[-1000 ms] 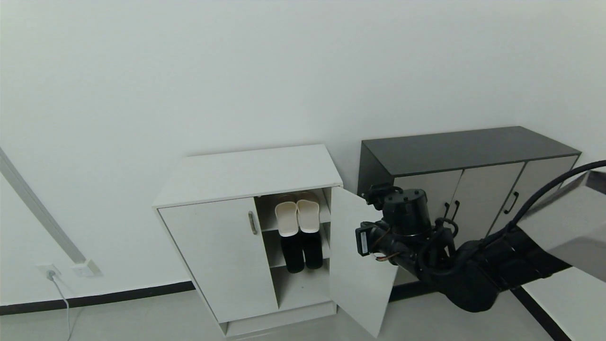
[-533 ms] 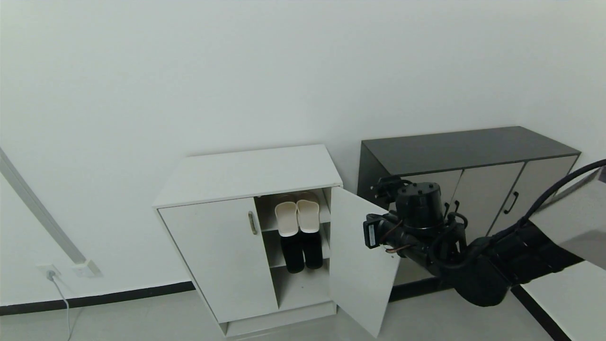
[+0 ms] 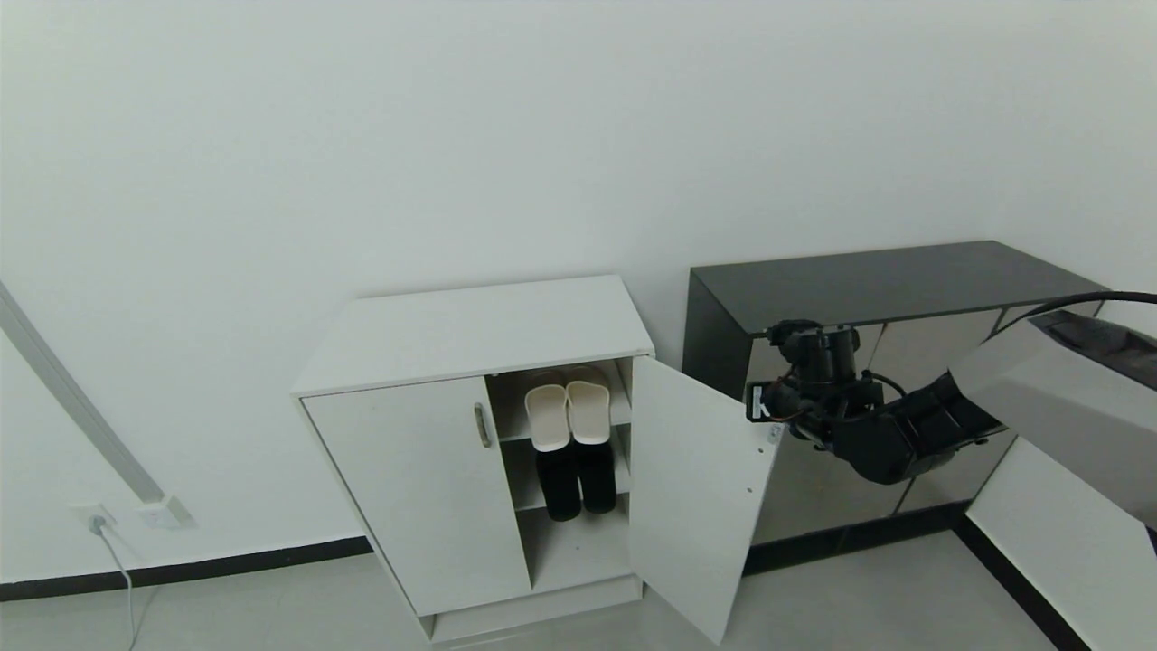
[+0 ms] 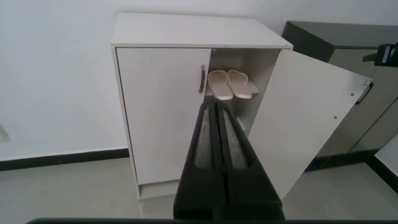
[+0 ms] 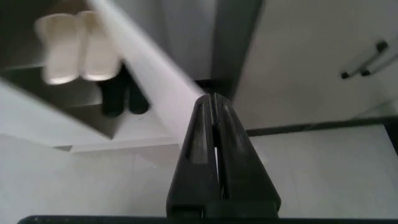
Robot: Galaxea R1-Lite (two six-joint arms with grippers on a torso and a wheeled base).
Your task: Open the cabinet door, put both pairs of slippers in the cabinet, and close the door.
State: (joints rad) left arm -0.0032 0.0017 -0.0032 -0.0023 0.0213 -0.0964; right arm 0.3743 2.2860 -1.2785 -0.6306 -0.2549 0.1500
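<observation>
Your right hand, fingers together, by the 2 o'clock corner of the open cabinet door, your left hand also pressed together, cream slippers shelved, black slippers at their 6 o'clock.

Both slipper pairs inside cabinet

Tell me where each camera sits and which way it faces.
Head view: on the head, facing forward and down at the white cabinet and open door; right arm at right.
Left wrist view: on the left wrist, facing the cabinet front; shut left hand juts in.
Right wrist view: on the right wrist, aimed past the door's edge; shut right hand shows.
Shared: all three show the cream slippers inside.
</observation>
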